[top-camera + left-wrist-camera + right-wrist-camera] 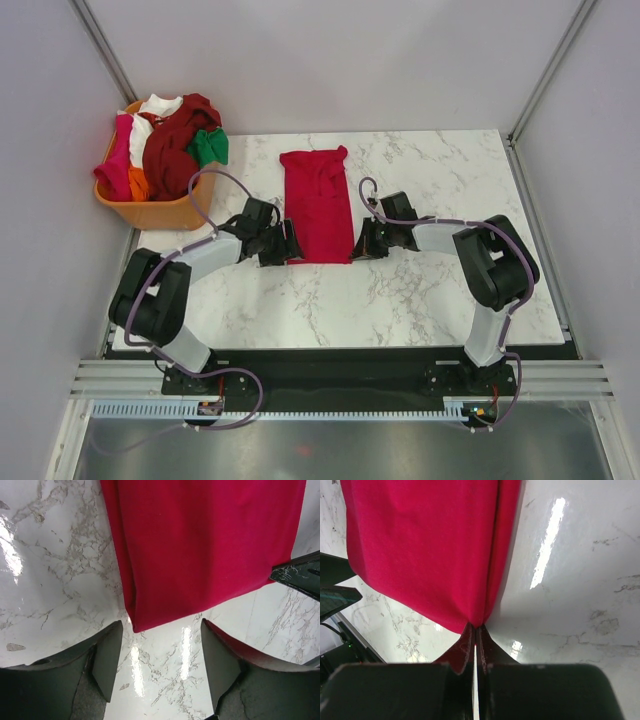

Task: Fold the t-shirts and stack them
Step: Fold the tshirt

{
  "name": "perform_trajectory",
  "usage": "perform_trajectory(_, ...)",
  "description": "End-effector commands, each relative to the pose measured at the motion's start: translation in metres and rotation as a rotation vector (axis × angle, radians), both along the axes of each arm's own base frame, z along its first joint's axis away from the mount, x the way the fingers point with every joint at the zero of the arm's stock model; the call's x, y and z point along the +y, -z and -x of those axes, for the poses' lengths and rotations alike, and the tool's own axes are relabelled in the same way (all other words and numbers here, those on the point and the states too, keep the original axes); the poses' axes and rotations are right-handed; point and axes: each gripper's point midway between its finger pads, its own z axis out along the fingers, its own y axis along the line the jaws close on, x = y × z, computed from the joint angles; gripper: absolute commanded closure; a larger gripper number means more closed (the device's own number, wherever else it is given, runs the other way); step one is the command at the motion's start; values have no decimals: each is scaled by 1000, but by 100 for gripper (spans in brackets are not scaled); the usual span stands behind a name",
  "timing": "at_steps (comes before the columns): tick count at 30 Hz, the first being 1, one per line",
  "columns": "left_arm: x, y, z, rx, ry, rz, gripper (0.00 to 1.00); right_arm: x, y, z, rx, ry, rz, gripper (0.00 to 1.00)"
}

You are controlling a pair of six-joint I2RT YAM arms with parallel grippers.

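A crimson red t-shirt [318, 203] lies folded into a long narrow strip on the marble table, lengthwise away from me. My left gripper [288, 243] is open at the strip's near left corner; in the left wrist view the shirt's corner [145, 622] lies just ahead of the gap between the fingers [107, 657], untouched. My right gripper [358, 243] is shut on the shirt's near right corner [477, 620], the cloth pinched at the fingertips. The other t-shirts, magenta, white, maroon, orange and green, are heaped in an orange basket [160, 212] at the back left.
The basket stands at the table's left edge, close behind my left arm. Grey walls with metal posts enclose the table on the left, right and far side. The right gripper's finger [300, 575] shows at the right edge of the left wrist view.
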Motion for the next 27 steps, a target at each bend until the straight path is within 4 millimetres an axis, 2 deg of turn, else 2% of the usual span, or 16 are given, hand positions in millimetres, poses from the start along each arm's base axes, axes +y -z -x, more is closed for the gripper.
perform_trajectory(1,-3,5,-10,-27,-39,11,30,-17,33,24,86,-3,95,100)
perform_trajectory(7,-4,26,-14,0,-46,-2,40,-16,31,27,84,-12,90,100)
perform_trajectory(8,-3,28,-15,0,-49,-6,49,-17,31,28,85,-14,91,100)
perform_trajectory(10,-3,31,-17,-1,-53,-15,62,-18,31,29,84,-14,92,100)
perform_trajectory(11,-2,32,-18,-2,-56,-16,76,-18,32,31,87,-16,94,100)
perform_trajectory(13,-3,31,-19,-3,-56,-13,88,-18,31,32,89,-18,89,100)
perform_trajectory(14,-5,29,-19,-4,-51,-5,98,-19,31,34,91,-19,89,100)
perform_trajectory(16,-5,27,-15,-2,-50,3,98,-18,25,33,77,-15,81,100)
perform_trajectory(17,-7,20,-14,-19,-47,15,98,-19,25,37,80,-15,81,100)
perform_trajectory(18,-7,21,-7,-10,-41,15,98,-19,22,38,78,-12,78,100)
perform_trajectory(20,-10,10,0,-25,-35,38,98,-20,11,41,58,-5,63,100)
perform_trajectory(21,-13,10,9,-20,-18,37,98,-20,-2,41,33,-1,52,100)
perform_trajectory(23,-14,7,24,2,-12,30,98,-22,-8,50,20,5,59,100)
perform_trajectory(25,-25,-6,47,2,37,44,98,-24,-26,62,-15,4,61,100)
perform_trajectory(26,-23,-9,61,29,49,28,98,-24,-32,67,-26,1,60,100)
perform_trajectory(27,-25,-22,69,6,59,37,98,-26,-48,74,-52,6,57,100)
